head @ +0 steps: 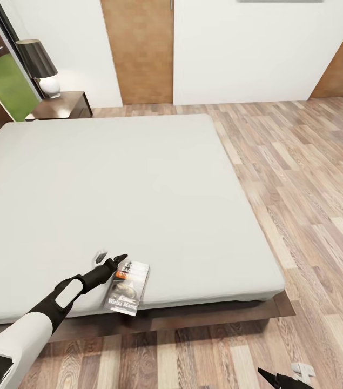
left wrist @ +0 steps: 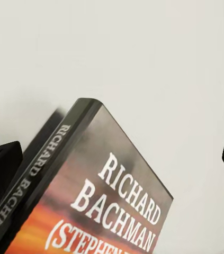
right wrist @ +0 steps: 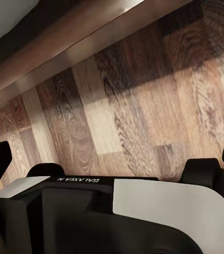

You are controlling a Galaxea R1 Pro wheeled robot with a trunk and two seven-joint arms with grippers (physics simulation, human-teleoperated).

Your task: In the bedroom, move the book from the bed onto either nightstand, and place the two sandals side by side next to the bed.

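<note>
The bed [head: 139, 200] is taking up most of the head view, its off-white mattress running from the near edge back toward the far wall, with wood-plank floor [head: 311, 216] lying along its right side and in front of it. At the far left corner a nightstand [head: 63, 105] is standing with a lamp [head: 39, 67] on it, well apart from everything near.

The book [head: 128, 287] is lying flat at the near edge of the mattress, left of centre, its long axis running from the near edge toward the far side and leaning a little to the right (its near end seems to be reaching the mattress edge). The left tool [head: 111, 261] is hovering just beside the book's far left corner, so the book is lying to the right of it and slightly nearer. In the left wrist view the spine and cover [left wrist: 106, 196] are sitting between the two dark fingertips [left wrist: 0, 169], which are standing apart and not yet closing on it. The left arm is clearly the nearer one.

The right tool [head: 282, 377] is hanging low over the floor at the near right, its fingers also spread apart in its wrist view, well away from the book
</note>
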